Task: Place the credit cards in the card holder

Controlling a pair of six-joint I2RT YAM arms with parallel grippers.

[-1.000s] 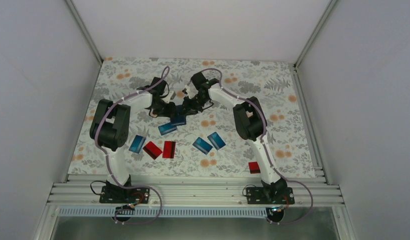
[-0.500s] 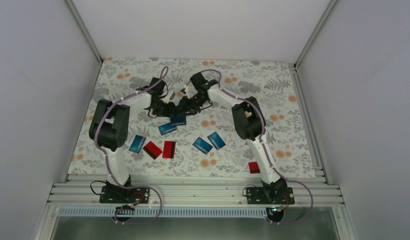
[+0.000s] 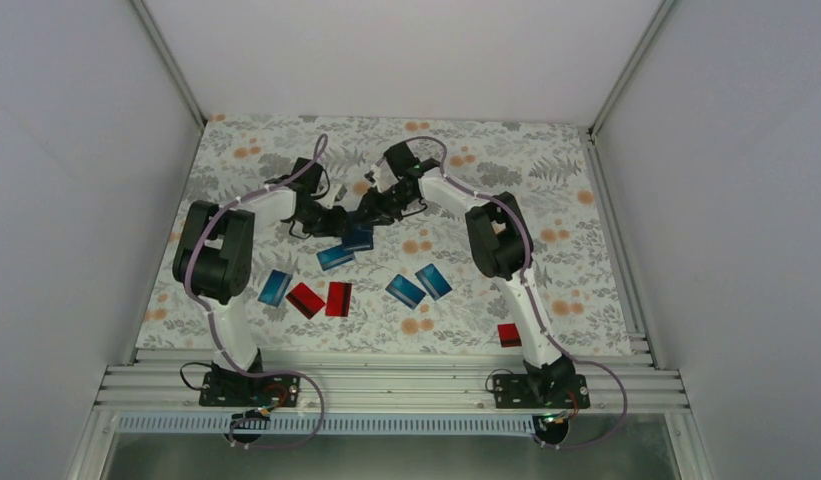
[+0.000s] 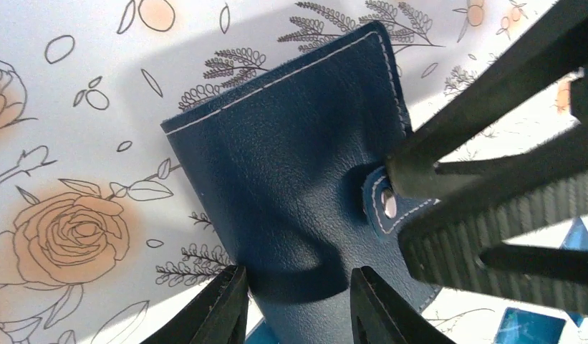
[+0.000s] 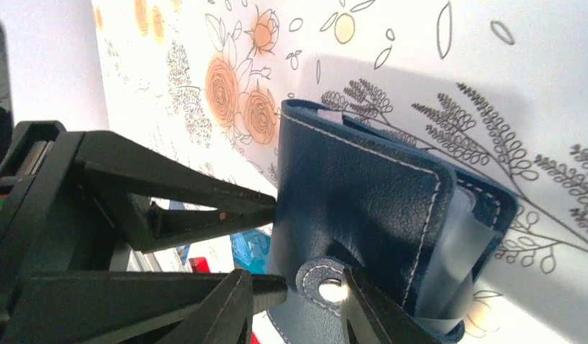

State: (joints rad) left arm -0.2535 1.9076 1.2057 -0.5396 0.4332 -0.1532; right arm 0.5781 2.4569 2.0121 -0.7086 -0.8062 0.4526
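**A:** What has the left gripper got?

**B:** It is over the card holder, with its fingers part open.

**A:** How will the holder handle?

**B:** Light and floppy, I'd judge. It's grained navy leatherette with white stitching and a soft fold. Take it by a stitched edge, not the flap.

**A:** And just past those fingers?

**B:** A rounded snap tab with a metal stud. The right gripper straddles it, jaws apart, one finger touching.

**A:** Beyond that?

**B:** Blue-grey pockets, gaping slightly. The credit cards look thin, stiff and slick, and lie flat on the floral table on the base side of both grippers.
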